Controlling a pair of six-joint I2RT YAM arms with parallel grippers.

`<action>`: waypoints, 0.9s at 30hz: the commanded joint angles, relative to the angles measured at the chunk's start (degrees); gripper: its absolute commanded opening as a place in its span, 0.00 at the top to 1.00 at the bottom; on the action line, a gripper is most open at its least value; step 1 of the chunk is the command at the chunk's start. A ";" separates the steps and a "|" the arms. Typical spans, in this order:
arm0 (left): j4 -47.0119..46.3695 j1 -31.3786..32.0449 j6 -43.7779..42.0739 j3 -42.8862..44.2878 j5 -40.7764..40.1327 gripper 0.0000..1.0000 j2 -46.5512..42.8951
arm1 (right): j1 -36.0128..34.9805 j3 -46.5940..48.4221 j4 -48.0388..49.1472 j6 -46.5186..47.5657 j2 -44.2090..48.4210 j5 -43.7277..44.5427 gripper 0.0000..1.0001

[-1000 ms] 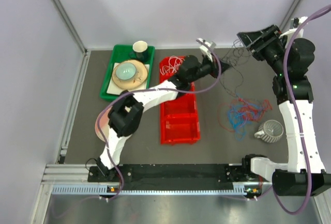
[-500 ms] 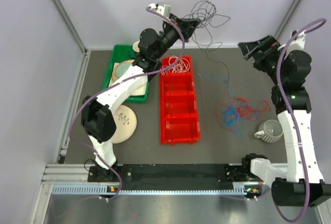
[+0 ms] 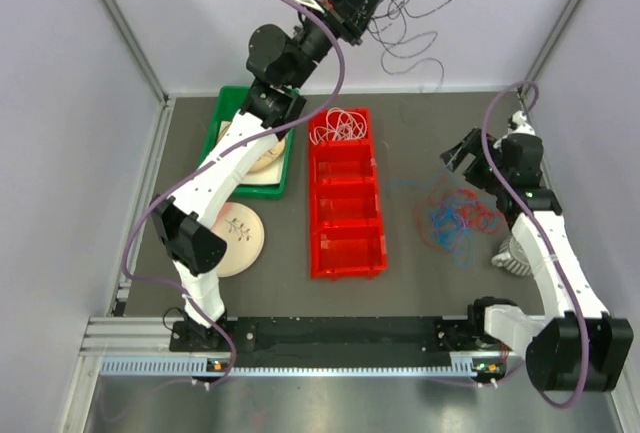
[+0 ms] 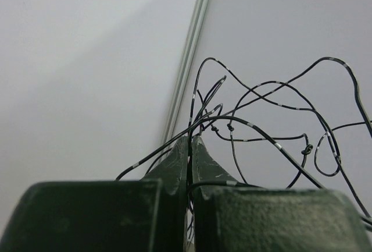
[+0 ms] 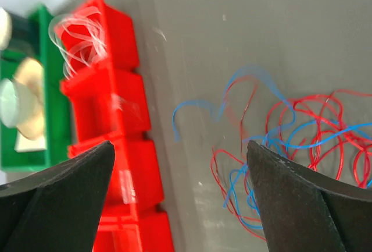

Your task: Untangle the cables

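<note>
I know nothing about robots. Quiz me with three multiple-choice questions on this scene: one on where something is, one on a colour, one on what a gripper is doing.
1. Where do the white cables lie?
A. On the green tray
B. In the red bin, in the compartment farthest from the arms' bases
C. On the plate

2. The left gripper holds cables of which colour?
A. Black
B. Red
C. Blue

3. How does the right gripper stand?
A. Shut on a blue cable
B. Open, holding nothing
C. Shut on the mug

Answers:
1 B: the white loops fill that end compartment in the top view.
2 A: the left wrist view shows the black cables pinched between shut fingers.
3 B: the right wrist view shows its fingers wide apart above the red and blue cables.
</note>
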State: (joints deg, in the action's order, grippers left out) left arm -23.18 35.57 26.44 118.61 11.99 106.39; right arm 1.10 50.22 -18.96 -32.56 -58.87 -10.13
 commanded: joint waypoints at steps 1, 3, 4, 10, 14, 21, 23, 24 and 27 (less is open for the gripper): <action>1.64 -0.42 -1.12 5.49 -2.23 1.00 -0.13 | -2.77 -1.34 5.14 4.42 -3.96 -0.41 0.06; 3.48 -0.59 -1.47 9.35 -1.62 1.00 0.83 | -3.73 -1.52 5.60 5.48 -6.95 -1.38 0.06; 4.19 -0.59 -1.65 10.49 -1.44 1.00 1.01 | -4.00 -2.05 6.56 5.49 -7.92 -1.03 0.06; 6.83 -1.03 -3.32 12.35 -1.97 1.00 0.05 | -4.97 -3.54 7.71 2.77 -11.62 1.69 0.07; 8.24 -1.38 -5.60 8.24 -2.76 1.00 -1.53 | -5.15 -4.95 7.71 1.09 -9.16 6.77 0.08; 3.23 -2.17 -9.82 -4.78 -4.08 1.00 -4.61 | -5.15 -7.06 7.71 -0.49 -3.71 9.95 0.08; 1.83 -2.44 -10.09 -7.67 -3.47 1.00 -5.31 | -5.15 -7.33 7.62 -0.58 -2.83 9.95 0.08; 1.30 -2.87 -9.91 -8.65 -2.94 1.00 -5.49 | -5.15 -7.24 7.62 -0.58 -2.65 9.95 0.08; -4.84 -3.75 -8.51 -14.53 -0.48 1.00 -6.98 | -5.06 -6.63 6.57 0.03 -3.09 9.95 0.07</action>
State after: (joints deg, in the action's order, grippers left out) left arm -18.02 33.12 17.85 108.62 9.04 104.62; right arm -3.64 43.13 -13.69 -32.60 -62.74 -1.50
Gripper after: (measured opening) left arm 0.023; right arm 0.922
